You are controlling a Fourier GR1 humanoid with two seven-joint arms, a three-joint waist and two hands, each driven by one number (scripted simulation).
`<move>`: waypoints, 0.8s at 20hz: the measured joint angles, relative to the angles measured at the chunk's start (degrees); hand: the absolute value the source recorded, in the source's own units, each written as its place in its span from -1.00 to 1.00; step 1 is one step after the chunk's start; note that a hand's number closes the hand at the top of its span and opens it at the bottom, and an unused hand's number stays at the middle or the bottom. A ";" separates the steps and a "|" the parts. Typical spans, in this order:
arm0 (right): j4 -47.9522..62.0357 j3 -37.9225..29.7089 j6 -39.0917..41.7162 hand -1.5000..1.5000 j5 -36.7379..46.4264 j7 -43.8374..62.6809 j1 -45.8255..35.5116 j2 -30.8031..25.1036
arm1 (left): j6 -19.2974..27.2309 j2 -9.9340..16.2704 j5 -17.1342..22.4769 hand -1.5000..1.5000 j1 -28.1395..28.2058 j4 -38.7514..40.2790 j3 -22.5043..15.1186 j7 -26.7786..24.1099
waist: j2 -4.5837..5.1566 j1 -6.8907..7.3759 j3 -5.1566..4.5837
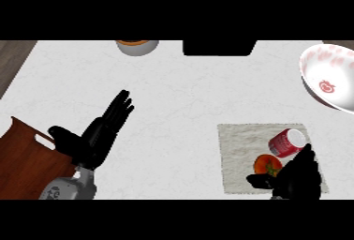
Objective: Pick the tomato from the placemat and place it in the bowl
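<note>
A brown cutting board [24, 164] is seen at the counter's [180, 93] left edge. Just beside it, the left robot hand [97, 136] is held wide, fingers straight. On the placemat [239, 140] the tomato [266, 165] lies beside a tipped red can [287, 142], touched by the right robot hand [297, 176], fingers open wide. The bowl [330, 77] sits far right.

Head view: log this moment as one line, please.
phase: reach | right hand: open, beside tomato on placemat | left hand: open, idle | bowl: empty
</note>
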 measured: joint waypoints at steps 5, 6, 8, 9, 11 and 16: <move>2.02 -0.26 -2.20 1.00 -0.14 -0.73 0.09 0.07 | -0.61 -0.15 0.15 0.00 -0.69 1.06 0.71 0.06 | -0.12 -0.13 -0.10; 1.78 -0.23 -2.51 1.00 -0.05 -0.93 -0.04 0.11 | -0.76 -0.08 0.32 0.00 -0.73 1.12 1.05 0.14 | -0.18 -0.15 -0.16; 2.70 -0.26 -3.14 1.00 0.54 -1.65 -0.83 0.09 | -0.68 -0.18 0.10 0.00 0.08 -0.40 0.85 0.74 | -0.30 -0.07 -0.25; 3.01 0.03 -3.24 1.00 1.39 -1.57 -1.30 0.04 | -0.83 -0.14 0.07 0.00 -0.11 -0.11 1.16 0.69 | -0.33 -0.11 -0.31; 3.38 0.46 -3.74 1.00 2.52 -2.11 -1.14 -0.01 | -0.97 -0.34 0.02 0.00 -0.78 0.28 1.53 1.03 | -0.41 -0.20 -0.41; 5.71 0.51 -5.06 1.00 3.60 -3.03 -2.45 -0.06 | -0.95 -1.58 -0.87 0.00 -1.05 1.37 1.36 0.35 | -0.62 -0.23 -0.67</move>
